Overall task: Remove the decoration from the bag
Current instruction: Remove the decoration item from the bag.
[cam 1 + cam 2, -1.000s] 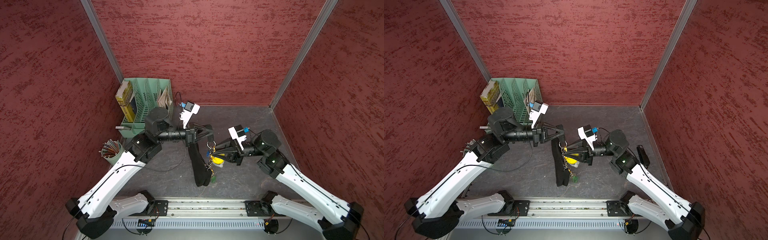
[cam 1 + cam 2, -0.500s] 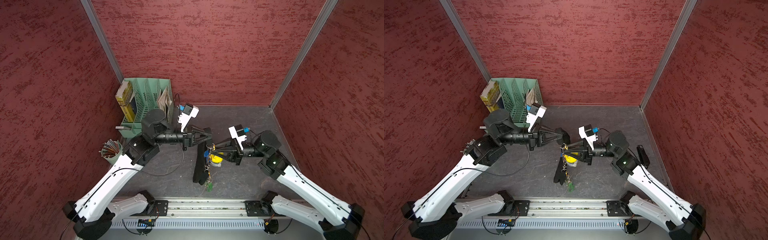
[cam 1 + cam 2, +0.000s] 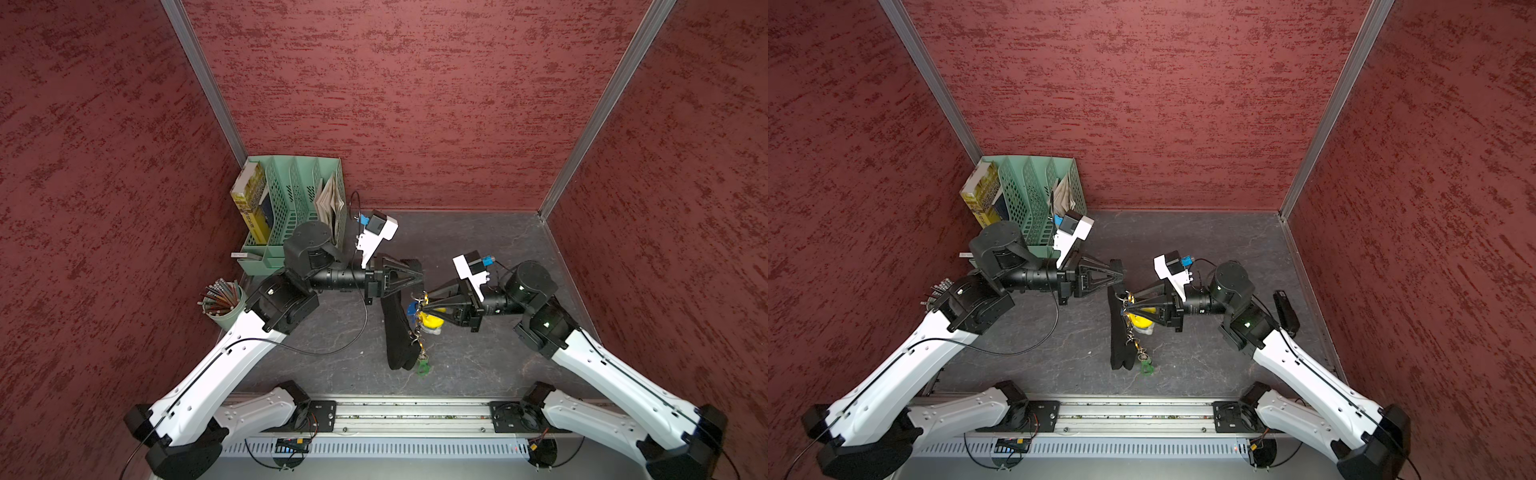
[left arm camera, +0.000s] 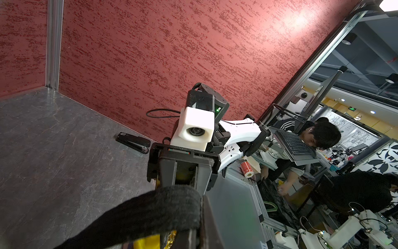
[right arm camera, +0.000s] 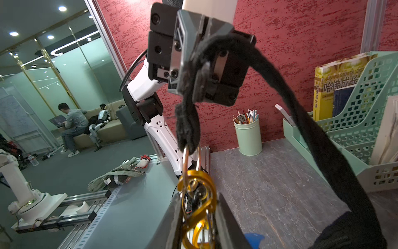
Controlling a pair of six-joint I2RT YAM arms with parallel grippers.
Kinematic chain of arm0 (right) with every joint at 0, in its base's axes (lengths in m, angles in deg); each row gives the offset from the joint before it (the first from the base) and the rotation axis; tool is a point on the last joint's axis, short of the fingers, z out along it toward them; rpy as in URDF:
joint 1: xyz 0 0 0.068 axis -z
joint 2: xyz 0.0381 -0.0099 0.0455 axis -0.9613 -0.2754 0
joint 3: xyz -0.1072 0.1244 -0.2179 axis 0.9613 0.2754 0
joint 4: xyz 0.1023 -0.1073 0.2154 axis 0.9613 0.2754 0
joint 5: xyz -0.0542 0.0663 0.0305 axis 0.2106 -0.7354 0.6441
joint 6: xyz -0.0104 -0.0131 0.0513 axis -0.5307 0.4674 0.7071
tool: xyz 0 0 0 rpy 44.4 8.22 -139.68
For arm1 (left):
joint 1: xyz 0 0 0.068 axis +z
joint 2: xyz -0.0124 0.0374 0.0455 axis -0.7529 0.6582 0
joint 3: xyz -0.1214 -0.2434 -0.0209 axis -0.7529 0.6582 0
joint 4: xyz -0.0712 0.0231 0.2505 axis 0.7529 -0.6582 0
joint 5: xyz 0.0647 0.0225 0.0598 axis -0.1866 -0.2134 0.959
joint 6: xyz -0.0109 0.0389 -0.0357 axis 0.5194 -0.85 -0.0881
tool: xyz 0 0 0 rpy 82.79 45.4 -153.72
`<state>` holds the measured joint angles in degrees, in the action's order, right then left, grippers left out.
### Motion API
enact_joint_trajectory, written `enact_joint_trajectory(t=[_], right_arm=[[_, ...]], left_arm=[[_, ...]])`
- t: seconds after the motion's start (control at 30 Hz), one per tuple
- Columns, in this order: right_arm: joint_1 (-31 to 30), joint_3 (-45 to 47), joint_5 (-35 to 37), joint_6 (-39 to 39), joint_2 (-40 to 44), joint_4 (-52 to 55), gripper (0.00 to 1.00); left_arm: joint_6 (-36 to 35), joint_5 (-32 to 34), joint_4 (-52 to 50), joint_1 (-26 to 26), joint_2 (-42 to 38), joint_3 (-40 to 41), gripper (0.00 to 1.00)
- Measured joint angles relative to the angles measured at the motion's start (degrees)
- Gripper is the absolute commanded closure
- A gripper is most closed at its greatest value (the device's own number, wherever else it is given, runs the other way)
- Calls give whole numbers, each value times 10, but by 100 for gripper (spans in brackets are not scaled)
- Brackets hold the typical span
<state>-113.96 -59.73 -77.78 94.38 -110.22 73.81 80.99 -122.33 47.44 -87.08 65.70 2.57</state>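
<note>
A: Left gripper [image 3: 417, 279] is clamped shut on the strap [image 5: 301, 112]. The bag [image 3: 395, 332] hangs mid-table between the arms.

B: Right gripper [image 5: 198, 201] pinches the decoration [image 3: 429, 324] by its gold clasp [image 5: 200, 173], just below the rings [image 5: 185, 160].

A: Best approach, likely: left holds firm while right works the clasp off the rings. No yanking, because soft fabric only follows.
</note>
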Motion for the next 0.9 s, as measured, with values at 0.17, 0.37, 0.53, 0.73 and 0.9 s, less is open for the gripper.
enact_joint_trajectory(t=[0.17, 0.37, 0.53, 0.73, 0.9], right_arm=[[0, 0, -18, 4, 0, -8, 66], [0, 0, -26, 5, 1, -12, 65], [0, 0, -26, 5, 1, -12, 61], [0, 0, -25, 4, 0, -12, 57], [0, 0, -24, 3, -6, -11, 57]], left_arm=[[0, 1, 0, 0, 0, 0, 100], [1, 2, 0, 1, 0, 0, 100], [4, 5, 0, 2, 2, 0, 100], [29, 29, 3, 2, 9, 1, 100], [52, 59, 14, 2, 10, 12, 100]])
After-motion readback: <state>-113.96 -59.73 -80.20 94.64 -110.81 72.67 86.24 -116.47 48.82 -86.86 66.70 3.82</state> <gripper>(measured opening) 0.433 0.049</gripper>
